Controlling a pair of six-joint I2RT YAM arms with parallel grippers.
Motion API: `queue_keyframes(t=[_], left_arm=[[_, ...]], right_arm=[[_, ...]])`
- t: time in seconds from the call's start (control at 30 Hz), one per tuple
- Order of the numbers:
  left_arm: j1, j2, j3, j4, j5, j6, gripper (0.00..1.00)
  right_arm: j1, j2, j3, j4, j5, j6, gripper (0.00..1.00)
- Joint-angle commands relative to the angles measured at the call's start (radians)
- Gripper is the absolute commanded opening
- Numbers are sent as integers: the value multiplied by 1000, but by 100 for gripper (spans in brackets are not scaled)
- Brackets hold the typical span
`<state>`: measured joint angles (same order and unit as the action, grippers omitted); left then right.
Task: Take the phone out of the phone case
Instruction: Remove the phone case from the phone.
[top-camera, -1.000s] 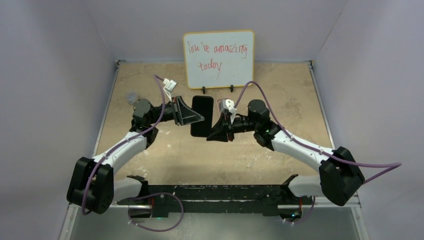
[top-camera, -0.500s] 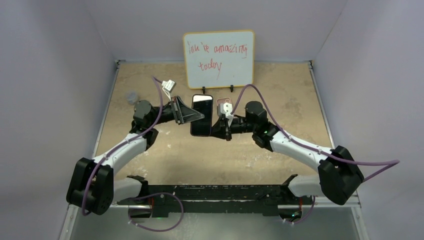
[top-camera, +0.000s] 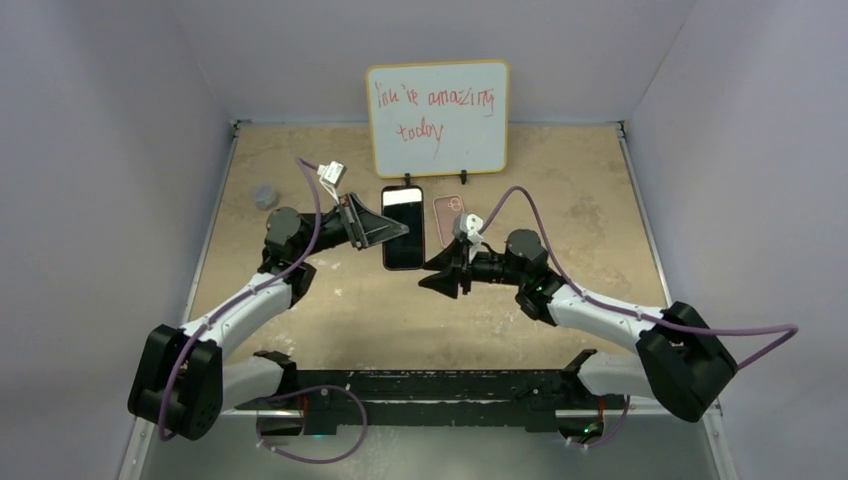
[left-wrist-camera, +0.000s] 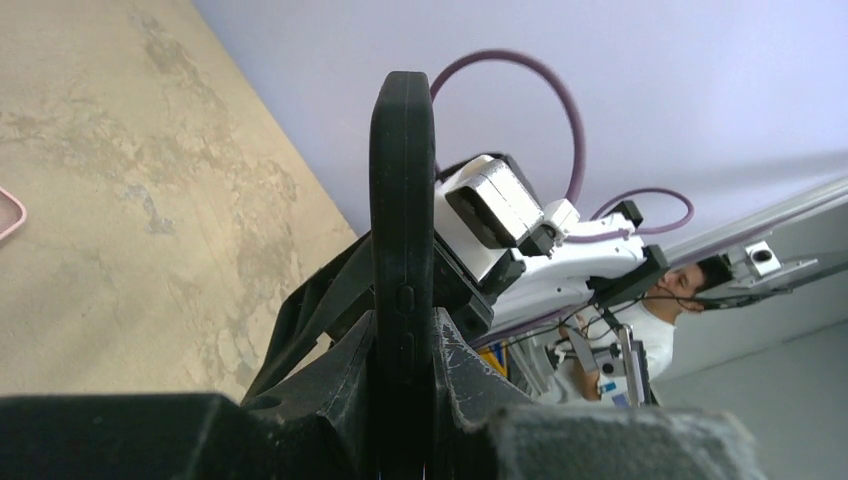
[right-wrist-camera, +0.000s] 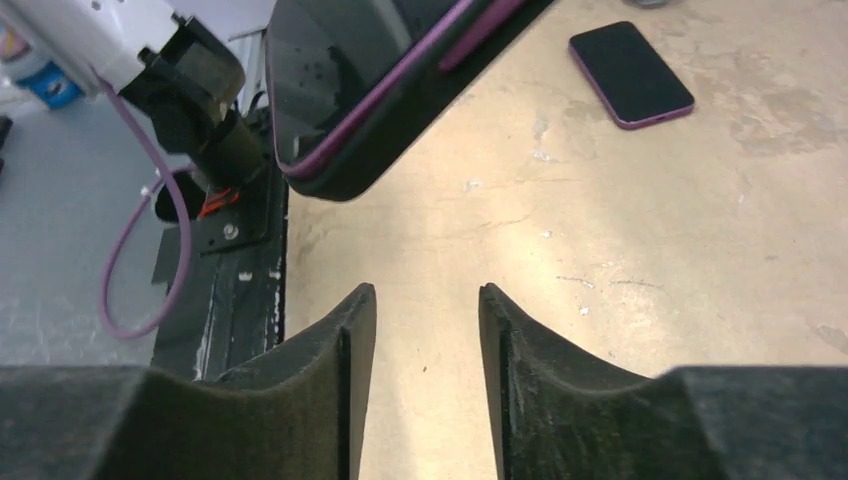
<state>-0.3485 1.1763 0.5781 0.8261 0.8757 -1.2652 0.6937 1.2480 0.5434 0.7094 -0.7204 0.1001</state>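
My left claw (top-camera: 400, 231) is clenched on the black phone case (left-wrist-camera: 402, 200), the purple-edged phone (right-wrist-camera: 340, 70) seated inside, raised above the tabletop (top-camera: 560, 200). My right claw (right-wrist-camera: 427, 292) hangs released nearby. The whiteboard (top-camera: 437, 115) behind reads "You're amazing today."

Finishes: mostly matt, one glossy face.
phone (top-camera: 403, 228) screen glossy glass; fingers (right-wrist-camera: 345, 360) matt black grainy plastic; worktop (top-camera: 560, 170) rough mottled tan; whiteboard (top-camera: 437, 140) smooth white.

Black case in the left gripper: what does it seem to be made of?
The black case, clamped in the left gripper, looks like matte soft plastic or rubber: dull surface without glare, rounded edge, moulded side buttons. Which of the two, the pictures cannot settle.
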Motion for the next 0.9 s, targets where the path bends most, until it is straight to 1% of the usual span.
queue_keyframes(t=[0.0,0.07,0.23,0.3,0.47,0.67,0.77,0.87], left_arm=[[-1,-43,-35,127,-113,-58,0],[-1,-31,-56,168,-119,-90,0],[-1,5,-97,285,-128,-176,0],[-1,-4,-118,288,-163,-182,0],[-3,-59,-182,265,-286,-208,0],[-22,-169,-251,221,-469,-217,0],[-36,-214,-273,213,-542,-219,0],[-56,-240,-285,207,-593,-215,0]], right_arm=[[3,-27,-86,328,96,212,48],[4,-24,-114,398,109,238,51],[8,8,-93,440,115,286,56],[29,30,-105,521,154,324,58],[112,105,-138,712,333,374,60],[202,260,-128,954,473,423,63],[249,309,-109,998,533,421,64],[284,326,-99,1018,589,403,65]])
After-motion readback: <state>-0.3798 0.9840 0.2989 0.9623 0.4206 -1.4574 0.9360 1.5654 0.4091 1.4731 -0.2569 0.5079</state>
